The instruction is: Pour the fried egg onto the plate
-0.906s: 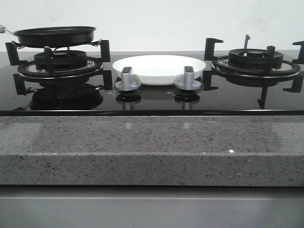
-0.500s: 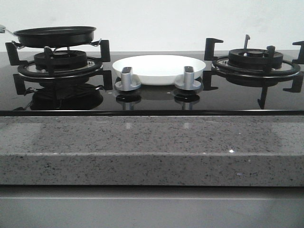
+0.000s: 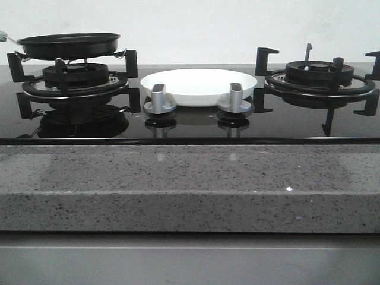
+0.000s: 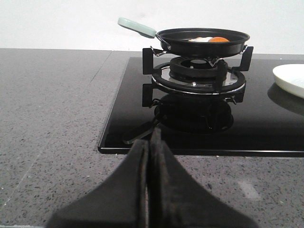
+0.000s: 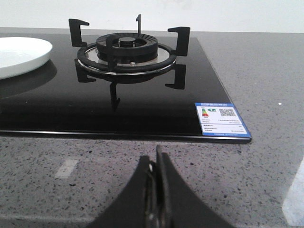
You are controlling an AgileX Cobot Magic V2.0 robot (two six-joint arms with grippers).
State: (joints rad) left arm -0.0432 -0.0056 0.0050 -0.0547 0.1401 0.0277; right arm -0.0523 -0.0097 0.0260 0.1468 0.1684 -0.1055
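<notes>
Showing fried egg — left wrist only

- Ahead of me runs a plain white wall, bare and evenly lit.
- The surface is grey speckled stone with a thick front edge.
- A glossy black glass hob is set into it, mirroring what stands on it.
- Two black burner grates sit on the glass: one on the left, one on the right.
- Two silver knobs stand near the hob's front edge.
- A blue energy label sticks to the hob's right front corner.
</notes>
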